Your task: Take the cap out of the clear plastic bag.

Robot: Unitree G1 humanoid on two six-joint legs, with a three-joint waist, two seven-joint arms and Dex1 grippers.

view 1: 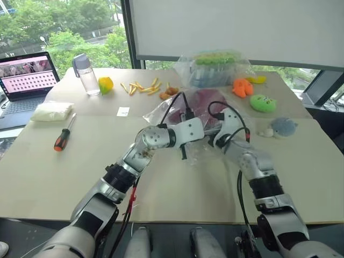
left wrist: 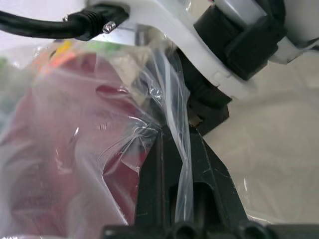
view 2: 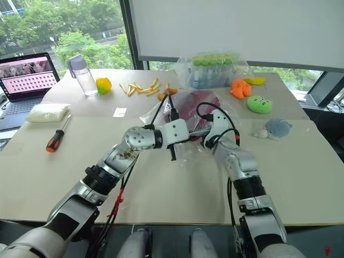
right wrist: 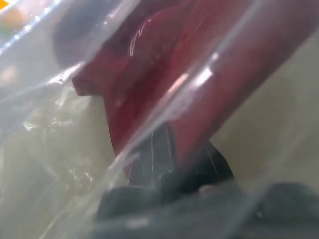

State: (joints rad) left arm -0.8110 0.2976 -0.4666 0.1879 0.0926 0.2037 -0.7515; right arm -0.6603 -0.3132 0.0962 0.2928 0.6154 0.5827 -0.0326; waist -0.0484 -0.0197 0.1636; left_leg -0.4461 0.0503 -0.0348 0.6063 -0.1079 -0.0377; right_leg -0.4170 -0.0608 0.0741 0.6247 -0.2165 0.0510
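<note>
Plastic is pinched in my left tool [left wrist: 175, 149]; its two black fingers [left wrist: 154, 189] are clenched on a twisted fold of the bag [view 1: 161, 114], which runs up between them in the left wrist view; my right tool [right wrist: 172, 149] sits just beside it, clamped on the dark red cap [right wrist: 164, 64], with a film of plastic across the right wrist view, so I cannot tell whether it grips bare cloth or cloth through plastic; both tools meet near the middle of the table [view 1: 177, 188], at the near edge of the bag; the cap [view 1: 207, 102] lies inside the bag, dark red through the crinkled film, just beyond my wrists.

Further left on the table lies a screwdriver [view 1: 63, 139] with an orange and black handle; beyond it a white packet [view 1: 51, 111], and a small white card [view 1: 123, 111] nearer the middle; right of the bag are a grey-blue plush [view 1: 281, 128], a green plush [view 1: 263, 102] and an orange plush [view 1: 242, 87]; behind the bag stands a second clear wrap around a tray [view 1: 215, 67] with green items; yellow sticks [view 1: 141, 87] are scattered left of that; then a yellow-green toy [view 1: 106, 84] touching a water bottle [view 1: 86, 74]; at the far left corner an open laptop [view 1: 27, 80] with its screen lit.
</note>
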